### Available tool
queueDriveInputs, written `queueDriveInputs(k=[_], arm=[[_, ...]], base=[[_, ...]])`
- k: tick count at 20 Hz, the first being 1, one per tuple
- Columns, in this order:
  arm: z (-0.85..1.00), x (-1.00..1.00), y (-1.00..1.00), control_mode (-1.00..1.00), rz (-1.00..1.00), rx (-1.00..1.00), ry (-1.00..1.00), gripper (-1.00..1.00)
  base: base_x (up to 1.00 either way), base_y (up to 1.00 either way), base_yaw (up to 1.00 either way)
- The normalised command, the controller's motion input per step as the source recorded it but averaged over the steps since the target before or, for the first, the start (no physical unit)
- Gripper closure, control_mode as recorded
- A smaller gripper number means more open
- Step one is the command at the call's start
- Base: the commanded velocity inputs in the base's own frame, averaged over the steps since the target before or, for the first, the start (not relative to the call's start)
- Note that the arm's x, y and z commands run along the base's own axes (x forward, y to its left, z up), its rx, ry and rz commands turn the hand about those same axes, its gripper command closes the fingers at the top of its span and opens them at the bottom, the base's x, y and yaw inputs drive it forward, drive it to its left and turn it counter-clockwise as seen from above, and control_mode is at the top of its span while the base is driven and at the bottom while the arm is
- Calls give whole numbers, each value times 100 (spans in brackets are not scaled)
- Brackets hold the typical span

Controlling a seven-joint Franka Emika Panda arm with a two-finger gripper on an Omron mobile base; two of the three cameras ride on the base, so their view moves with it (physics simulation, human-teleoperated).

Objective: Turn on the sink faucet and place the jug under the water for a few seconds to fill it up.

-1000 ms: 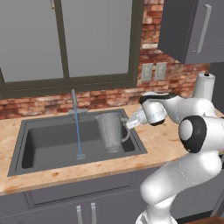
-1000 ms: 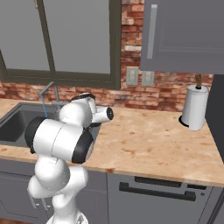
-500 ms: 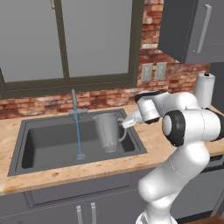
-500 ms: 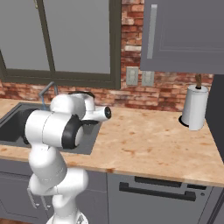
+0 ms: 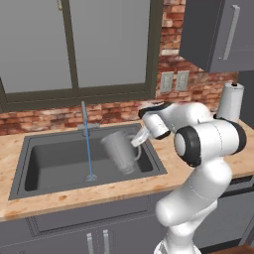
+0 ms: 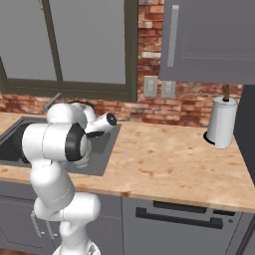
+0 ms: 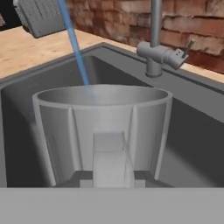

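While fingers (image 5: 139, 140) hold jug (image 5: 120, 150) over sink (image 5: 54, 161), water (image 5: 88, 149) runs beside.

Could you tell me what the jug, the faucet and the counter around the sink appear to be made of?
The jug looks like translucent grey glass or clear plastic: the basin shows through its walls. The faucet looks like brushed grey metal, with a dull, even sheen. The counter looks like light wood or a wood-look laminate, given its mottled tan grain.

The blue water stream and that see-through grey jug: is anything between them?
Nothing. In the left base view, only bare dark basin separates the thin blue stream from the translucent grey jug.
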Motion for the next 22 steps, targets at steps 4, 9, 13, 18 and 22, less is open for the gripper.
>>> queueDriveInputs(k=[4,9,13,18,22], arm=[[6,1,45,-100,0,-27,0,100],[6,5,29,-100,0,-8,-8,100],[2,3,11,-100,0,0,-16,100],[0,2,14,-100,0,0,-18,100],[0,0,15,-100,0,0,-10,100]], base=[[0,0,0],[0,0,0],[0,0,0],[0,0,0],[0,0,0]])
